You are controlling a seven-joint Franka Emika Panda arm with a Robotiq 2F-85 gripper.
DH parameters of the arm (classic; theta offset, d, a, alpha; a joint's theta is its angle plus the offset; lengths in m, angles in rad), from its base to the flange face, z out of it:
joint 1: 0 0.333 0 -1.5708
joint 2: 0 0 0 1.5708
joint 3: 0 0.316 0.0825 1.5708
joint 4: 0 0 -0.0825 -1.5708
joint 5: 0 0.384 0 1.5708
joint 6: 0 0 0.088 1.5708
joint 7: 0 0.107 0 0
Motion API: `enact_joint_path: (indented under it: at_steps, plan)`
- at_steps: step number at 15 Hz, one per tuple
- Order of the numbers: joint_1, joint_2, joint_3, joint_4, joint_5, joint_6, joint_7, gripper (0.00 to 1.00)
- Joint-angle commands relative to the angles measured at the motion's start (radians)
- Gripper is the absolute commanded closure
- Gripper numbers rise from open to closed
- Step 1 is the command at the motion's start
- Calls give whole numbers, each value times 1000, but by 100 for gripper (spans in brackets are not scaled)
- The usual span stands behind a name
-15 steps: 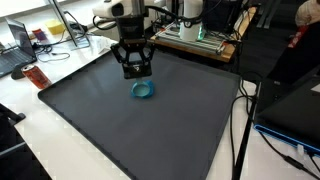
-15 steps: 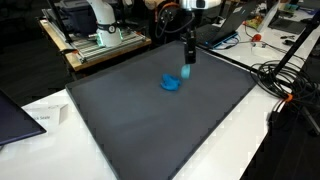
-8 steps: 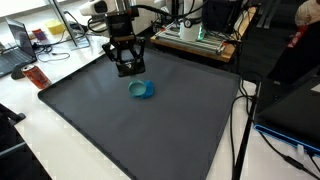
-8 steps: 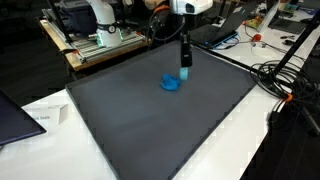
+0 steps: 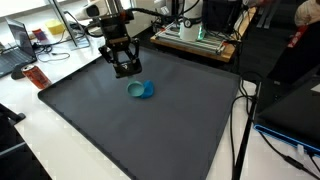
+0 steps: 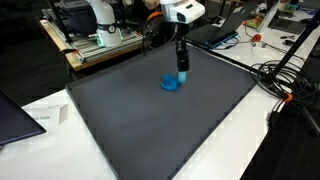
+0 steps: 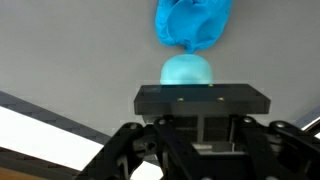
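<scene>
My gripper [image 5: 126,71] hangs a little above the dark grey mat [image 5: 150,130], near its far edge. It is shut on a small pale blue rounded thing [image 7: 186,70], which shows just beyond the jaws in the wrist view and as a cyan tip [image 6: 183,76] in an exterior view. A crumpled, deeper blue object [image 7: 192,22] lies on the mat right beside it, also seen in both exterior views [image 5: 140,90] [image 6: 171,84]. Whether the held thing touches the crumpled object I cannot tell.
The mat covers most of a white table [image 6: 240,130]. A laptop [image 6: 12,115] sits at one corner and a red item [image 5: 35,77] just off the mat. Cables [image 6: 285,80] trail along one side. Racks and equipment [image 5: 195,35] stand behind.
The gripper has shifted sideways along the far part of the mat, away from the crumpled blue object, still shut on the pale blue thing. The crumpled object stays about where it was.
</scene>
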Motion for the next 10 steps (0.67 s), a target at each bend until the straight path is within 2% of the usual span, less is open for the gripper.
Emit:
enact_joint_path:
  at_steps: [1, 4, 5, 10]
  plan:
    - [-40, 38, 11, 48, 109, -43, -99, 78]
    - [-71, 46, 12, 50, 197, -43, -153, 78]
    - [-30, 38, -11, 27, 134, -18, -97, 53]
    - [-48, 43, -11, 34, 169, -22, -126, 53]
